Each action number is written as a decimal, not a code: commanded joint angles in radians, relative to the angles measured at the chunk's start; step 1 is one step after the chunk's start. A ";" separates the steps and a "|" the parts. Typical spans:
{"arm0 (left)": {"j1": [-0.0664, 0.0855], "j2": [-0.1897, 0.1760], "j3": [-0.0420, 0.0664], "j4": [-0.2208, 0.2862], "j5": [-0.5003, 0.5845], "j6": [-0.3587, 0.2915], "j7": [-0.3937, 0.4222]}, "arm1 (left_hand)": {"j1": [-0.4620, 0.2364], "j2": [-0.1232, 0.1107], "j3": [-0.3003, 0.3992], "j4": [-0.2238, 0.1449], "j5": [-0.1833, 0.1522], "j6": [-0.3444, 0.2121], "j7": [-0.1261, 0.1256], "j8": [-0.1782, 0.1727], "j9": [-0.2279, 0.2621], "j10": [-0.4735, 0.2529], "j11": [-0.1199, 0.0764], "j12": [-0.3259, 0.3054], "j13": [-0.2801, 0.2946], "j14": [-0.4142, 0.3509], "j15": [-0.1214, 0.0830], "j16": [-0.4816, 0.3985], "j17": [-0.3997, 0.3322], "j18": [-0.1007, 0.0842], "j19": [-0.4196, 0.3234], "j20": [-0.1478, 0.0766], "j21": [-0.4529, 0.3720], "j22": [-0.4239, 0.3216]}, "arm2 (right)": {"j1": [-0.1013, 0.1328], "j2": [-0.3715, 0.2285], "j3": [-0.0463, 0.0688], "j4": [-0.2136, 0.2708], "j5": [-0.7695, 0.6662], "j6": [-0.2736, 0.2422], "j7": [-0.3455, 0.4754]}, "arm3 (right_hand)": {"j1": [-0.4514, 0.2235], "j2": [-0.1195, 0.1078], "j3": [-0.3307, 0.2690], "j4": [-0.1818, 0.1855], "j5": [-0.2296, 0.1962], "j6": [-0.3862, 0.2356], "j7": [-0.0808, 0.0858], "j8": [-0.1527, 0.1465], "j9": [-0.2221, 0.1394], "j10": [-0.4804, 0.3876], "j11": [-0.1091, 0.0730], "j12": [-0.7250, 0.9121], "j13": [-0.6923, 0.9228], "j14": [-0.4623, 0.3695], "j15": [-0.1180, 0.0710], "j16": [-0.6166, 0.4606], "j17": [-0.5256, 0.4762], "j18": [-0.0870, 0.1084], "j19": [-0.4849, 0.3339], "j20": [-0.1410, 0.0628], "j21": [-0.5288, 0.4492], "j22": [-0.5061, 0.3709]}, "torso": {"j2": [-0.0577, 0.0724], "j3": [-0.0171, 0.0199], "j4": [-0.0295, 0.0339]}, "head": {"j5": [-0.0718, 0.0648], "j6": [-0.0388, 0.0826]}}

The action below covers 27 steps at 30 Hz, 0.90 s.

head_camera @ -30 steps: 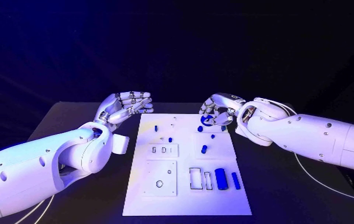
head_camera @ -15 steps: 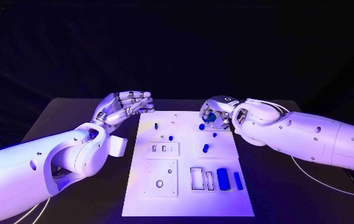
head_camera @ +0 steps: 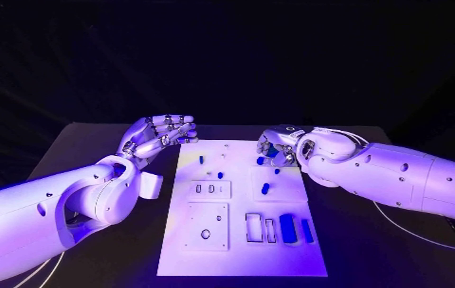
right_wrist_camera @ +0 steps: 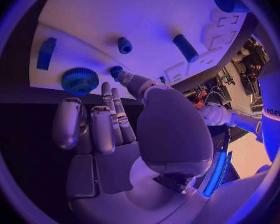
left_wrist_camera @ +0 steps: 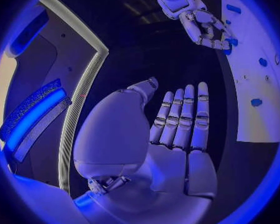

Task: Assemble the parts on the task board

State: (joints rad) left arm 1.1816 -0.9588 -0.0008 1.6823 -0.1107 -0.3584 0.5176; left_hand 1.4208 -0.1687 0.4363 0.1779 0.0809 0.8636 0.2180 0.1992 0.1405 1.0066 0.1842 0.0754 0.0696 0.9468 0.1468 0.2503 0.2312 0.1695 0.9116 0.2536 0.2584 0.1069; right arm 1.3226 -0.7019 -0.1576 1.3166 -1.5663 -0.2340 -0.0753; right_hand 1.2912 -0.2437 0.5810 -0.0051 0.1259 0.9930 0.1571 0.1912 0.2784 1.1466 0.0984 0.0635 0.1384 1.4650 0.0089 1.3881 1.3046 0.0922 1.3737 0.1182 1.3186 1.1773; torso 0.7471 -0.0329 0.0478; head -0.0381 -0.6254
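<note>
Right hand [head_camera: 278,146] is lowered over the far right corner of the white task board [head_camera: 242,248], fingers curled down beside a toothed blue gear [right_wrist_camera: 79,80]; whether it grips the gear cannot be told. Left hand [head_camera: 159,135] hovers off the board's far left corner above the black bench [head_camera: 104,169], fingers half-curled, holding nothing. Small blue pegs [head_camera: 265,188] and rectangular blocks [head_camera: 288,228] lie on the board nearer the robot than the right hand.

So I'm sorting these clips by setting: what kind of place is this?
Probably a robotics lab or demo bench: a black table against a dark backdrop, a white task board with small blue parts, and two robot hands, left hand and right hand, over it.
</note>
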 commanded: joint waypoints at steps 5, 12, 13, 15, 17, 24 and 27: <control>0.004 -0.001 0.001 0.002 0.010 0.022 0.002 | -0.006 -0.004 -0.001 -0.004 -0.005 -0.006 0.019 0.001 0.001 -0.004 0.004 -0.006 -0.001 -0.010 0.001 -0.005 0.002 0.014 0.009 -0.003 0.005 0.001 | -0.003 0.009 0.000 -0.008 -0.013 0.043 -0.007 | -0.004 -0.005 0.000 0.010 0.000 -0.001 -0.002 0.005 0.004 0.009 -0.003 0.006 0.004 0.062 0.004 0.010 0.004 -0.017 0.008 -0.002 0.010 0.009 | 0.004 0.0003 -0.0001 | 0.001 -0.002; 0.006 -0.002 0.001 0.003 0.015 0.027 0.000 | -0.006 -0.004 -0.001 -0.004 -0.005 -0.006 0.020 0.001 0.001 -0.004 0.004 -0.006 -0.001 -0.011 0.002 -0.005 0.002 0.014 0.009 -0.003 0.006 0.002 | -0.007 0.020 0.000 -0.019 -0.007 0.046 -0.006 | -0.007 0.000 0.004 0.016 0.001 0.003 -0.001 0.008 0.008 0.017 -0.004 0.007 0.007 0.062 0.004 0.015 0.007 -0.018 0.008 -0.002 0.015 0.016 | 0.008 -0.0003 0.0009 | 0.001 -0.008; 0.007 -0.002 0.001 0.003 0.016 0.027 -0.001 | -0.004 -0.004 0.000 -0.007 -0.005 -0.006 0.020 0.001 0.001 -0.004 0.005 -0.007 -0.001 -0.015 0.002 -0.006 0.003 0.014 0.011 -0.003 0.007 0.002 | -0.007 0.021 0.000 -0.019 -0.006 0.046 -0.005 | -0.007 0.000 0.004 0.016 0.001 0.003 -0.001 0.008 0.008 0.017 -0.004 0.007 0.007 0.062 0.004 0.015 0.007 -0.018 0.008 -0.002 0.015 0.016 | 0.008 -0.0003 0.0004 | 0.001 -0.009; 0.007 -0.002 0.001 0.003 0.016 0.028 -0.001 | -0.002 -0.004 0.000 -0.009 -0.005 -0.006 0.019 0.001 0.001 -0.004 0.004 -0.007 -0.001 -0.016 0.002 -0.007 0.004 0.014 0.012 -0.004 0.008 0.002 | -0.008 0.023 0.000 -0.019 -0.003 0.044 -0.003 | -0.009 0.003 0.006 0.020 0.001 0.004 -0.001 0.009 0.010 0.020 -0.004 0.007 0.008 0.062 0.004 0.017 0.009 -0.018 0.009 -0.002 0.017 0.019 | 0.009 -0.0007 0.0007 | 0.001 -0.009; 0.008 -0.002 0.001 0.003 0.016 0.028 -0.001 | -0.002 -0.004 0.000 -0.009 -0.005 -0.006 0.019 0.001 0.001 -0.004 0.004 -0.007 -0.001 -0.016 0.002 -0.007 0.004 0.014 0.012 -0.004 0.008 0.002 | -0.008 0.024 0.000 -0.020 0.000 0.042 -0.002 | -0.011 0.006 0.008 0.024 0.001 0.005 -0.001 0.010 0.012 0.024 -0.005 0.008 0.010 0.062 0.004 0.019 0.010 -0.018 0.009 -0.002 0.019 0.023 | 0.009 -0.0013 0.0001 | 0.001 -0.009; 0.010 -0.003 0.001 0.003 0.017 0.031 -0.003 | 0.000 -0.004 0.001 -0.011 -0.005 -0.006 0.019 0.002 0.001 -0.004 0.004 -0.007 -0.001 -0.018 0.002 -0.007 0.005 0.014 0.013 -0.004 0.009 0.002 | -0.009 0.029 0.000 -0.024 0.005 0.042 0.000 | -0.009 0.017 0.018 0.030 0.001 0.020 -0.006 0.021 0.022 0.044 -0.010 0.012 0.016 0.062 0.000 0.027 0.016 -0.020 0.011 -0.004 0.027 0.036 | 0.010 -0.0012 0.0015 | 0.001 -0.011; 0.011 -0.003 0.001 0.003 0.017 0.032 -0.005 | 0.001 -0.003 0.002 -0.013 -0.005 -0.006 0.019 0.002 0.001 -0.004 0.004 -0.008 -0.001 -0.018 0.002 -0.007 0.006 0.014 0.013 -0.004 0.009 0.003 | -0.009 0.031 -0.001 -0.025 0.008 0.037 0.001 | -0.009 0.019 0.020 0.031 0.001 0.024 -0.008 0.024 0.025 0.050 -0.012 0.014 0.018 0.061 -0.001 0.029 0.016 -0.020 0.011 -0.005 0.029 0.038 | 0.011 -0.0006 0.0010 | 0.004 -0.012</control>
State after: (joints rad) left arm 1.1895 -0.9620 -0.0006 1.6823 -0.0993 -0.3476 0.5103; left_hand 1.4208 -0.1686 0.4391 0.1694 0.0810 0.8636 0.2180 0.1992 0.1403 1.0065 0.1842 0.0719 0.0694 0.9359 0.1503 0.2464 0.2354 0.1695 0.9187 0.2465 0.2624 0.1081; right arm 1.3149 -0.6726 -0.1575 1.2917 -1.5610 -0.2089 -0.0796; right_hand 1.2830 -0.2355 0.5964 0.0237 0.1259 1.0115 0.1498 0.2118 0.3031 1.1882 0.0857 0.0725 0.1554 1.4650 0.0089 1.4123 1.3079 0.0922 1.3772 0.1146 1.3422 1.2150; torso 0.7572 -0.0340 0.0489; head -0.0360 -0.6360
